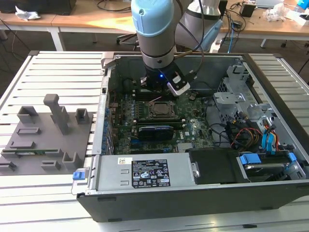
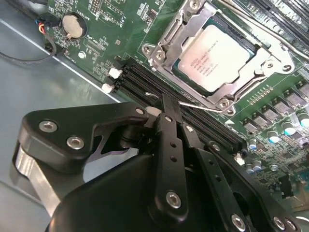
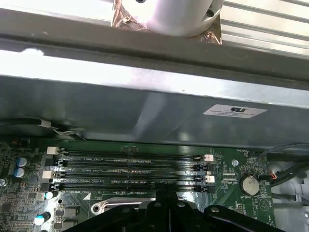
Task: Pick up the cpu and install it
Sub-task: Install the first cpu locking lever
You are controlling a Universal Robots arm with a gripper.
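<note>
Second wrist view: my tool (image 2: 166, 104), narrowed and holding nothing, hovers beside the cpu (image 2: 214, 57), already seated in its socket (image 2: 161, 46).

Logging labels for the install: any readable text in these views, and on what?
Pale silvery square cpu in its socket: print, too blurred.
White label on silver power-supply cover: too small.
White sticker on grey case wall: blurred.
White lettering beside green motherboard's memory slots: too small.

Arm vertical, wrist pointing down, gripper (image 2: 166, 108) fingers closed together, empty.
</note>
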